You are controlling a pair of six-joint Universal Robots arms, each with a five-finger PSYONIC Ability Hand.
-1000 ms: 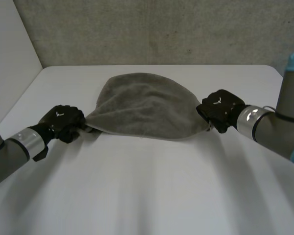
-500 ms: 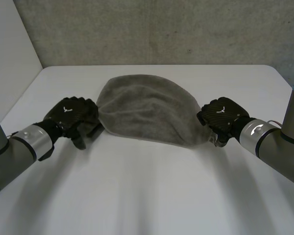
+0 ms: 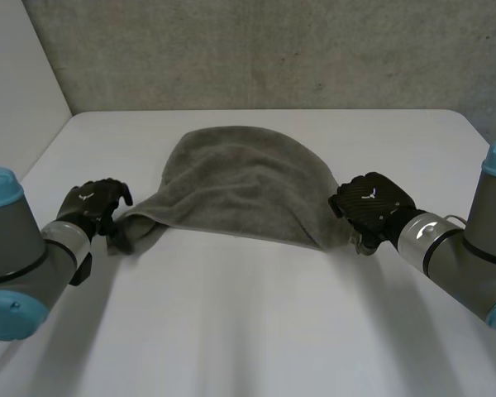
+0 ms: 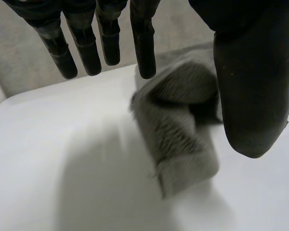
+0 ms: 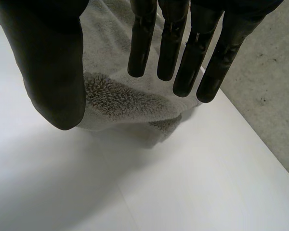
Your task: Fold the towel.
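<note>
Left hand [image 3: 93, 207] low beside towel [image 3: 241, 182] left corner, fingers straight, held nothing. Right hand [image 3: 370, 203] over right corner, fingers straight, apart from thumb.

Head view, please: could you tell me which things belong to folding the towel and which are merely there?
Part of the job:
towel, lying rumpled on the table
left hand, at the towel's left corner, fingers straight
right hand, at the towel's right end, fingers straight

Merely there:
white table, bearing the towel
grey wall, behind the table
</note>
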